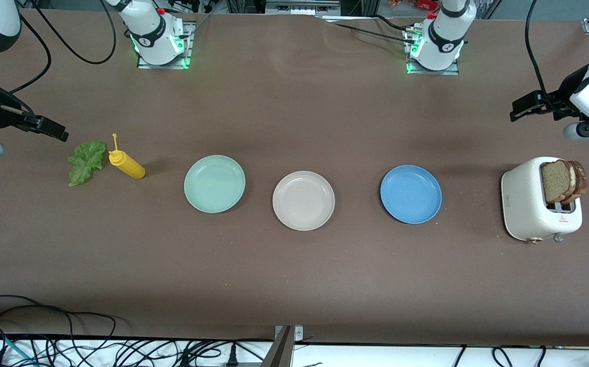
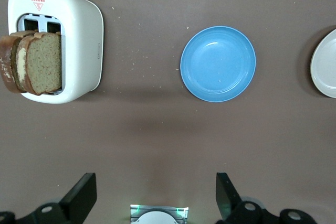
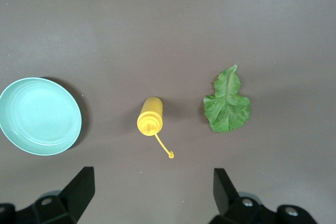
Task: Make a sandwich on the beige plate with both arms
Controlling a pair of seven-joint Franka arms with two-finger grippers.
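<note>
Both grippers, left (image 2: 152,195) and right (image 3: 149,192), hover with fingers open; we should pinch the bread (image 1: 562,181) by its crust and carry it to the beige plate (image 1: 303,200).

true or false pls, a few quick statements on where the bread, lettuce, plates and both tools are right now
1. Both bread slices stand in the toaster. True.
2. The lettuce leaf lies on the beige plate. False: it lies on the table beside the yellow squeeze bottle; the plate is bare.
3. The beige plate sits between the mint-green plate and the blue plate. True.
4. The left tool is shut on a bread slice. False: it is open, holding nothing.
5. The right tool is open above the table near the lettuce. True.
</note>
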